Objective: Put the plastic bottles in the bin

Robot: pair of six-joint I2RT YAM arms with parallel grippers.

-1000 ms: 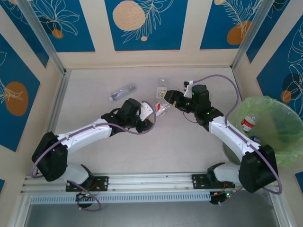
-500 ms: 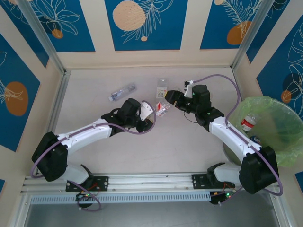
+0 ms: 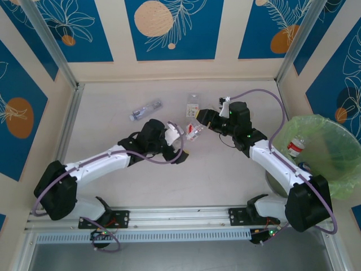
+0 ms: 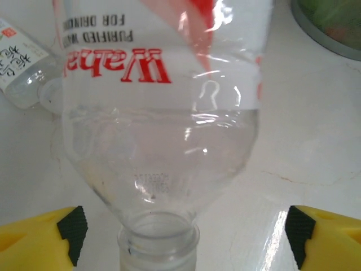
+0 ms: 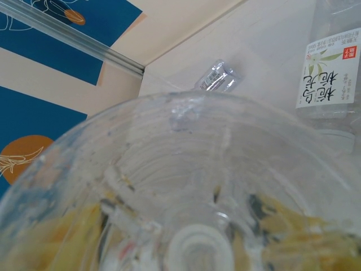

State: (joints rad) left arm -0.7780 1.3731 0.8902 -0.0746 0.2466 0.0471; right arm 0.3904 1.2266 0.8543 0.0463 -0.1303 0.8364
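One red-label bottle [image 3: 193,131] mid-table, bare tabletop [image 3: 225,169] toward the bin [image 3: 338,175].

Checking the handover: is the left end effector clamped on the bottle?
No, the fingers of the left end effector stand wide apart, clear of the bottle.

Four plastic bottles can be counted in the top view: a clear bottle [image 3: 145,109] left of centre, a white-labelled bottle [image 3: 193,104] at upper centre, a red-labelled bottle [image 3: 194,131] just below it, and a fourth bottle [image 3: 295,145] inside the bin [image 3: 333,169] at the right edge (a bluish shape lower in the bag may be a fifth). One bin. Two arms, the left arm [image 3: 101,161] and the right arm [image 3: 276,161].
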